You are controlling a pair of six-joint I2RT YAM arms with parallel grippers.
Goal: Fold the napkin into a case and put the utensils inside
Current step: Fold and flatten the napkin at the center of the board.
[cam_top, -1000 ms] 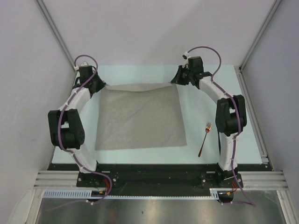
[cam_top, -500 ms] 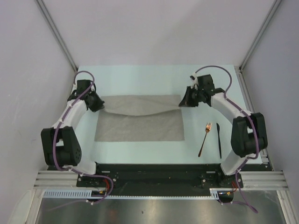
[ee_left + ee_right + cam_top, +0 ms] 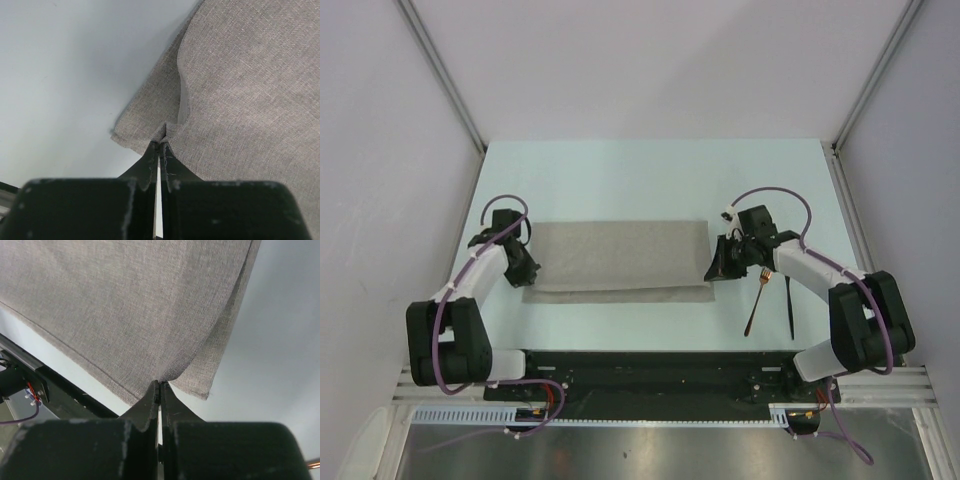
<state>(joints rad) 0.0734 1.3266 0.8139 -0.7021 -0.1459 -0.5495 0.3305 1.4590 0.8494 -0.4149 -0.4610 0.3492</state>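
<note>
The grey-beige napkin (image 3: 615, 255) lies doubled over as a wide flat oblong in the middle of the table. My left gripper (image 3: 525, 270) is shut on its near left corner, where the cloth puckers at the fingertips (image 3: 161, 142). My right gripper (image 3: 717, 268) is shut on the near right corner (image 3: 160, 382), the upper layer pulled up slightly. Both wrist views are about half filled with napkin (image 3: 240, 90) (image 3: 140, 305). The utensils lie to the right of the cloth: a copper fork (image 3: 754, 308) and a thin black piece (image 3: 787, 305), both partly under the right arm.
The pale table (image 3: 650, 180) is walled in by white panels on aluminium posts at the left, right and back. A black rail (image 3: 650, 362) runs along the near edge by the arm bases, close to the napkin's near edge.
Both grippers have drawn the napkin's far edge over toward the near edge. The cloth has gone from a full square to a half-depth oblong, and the black utensil has come into view.
</note>
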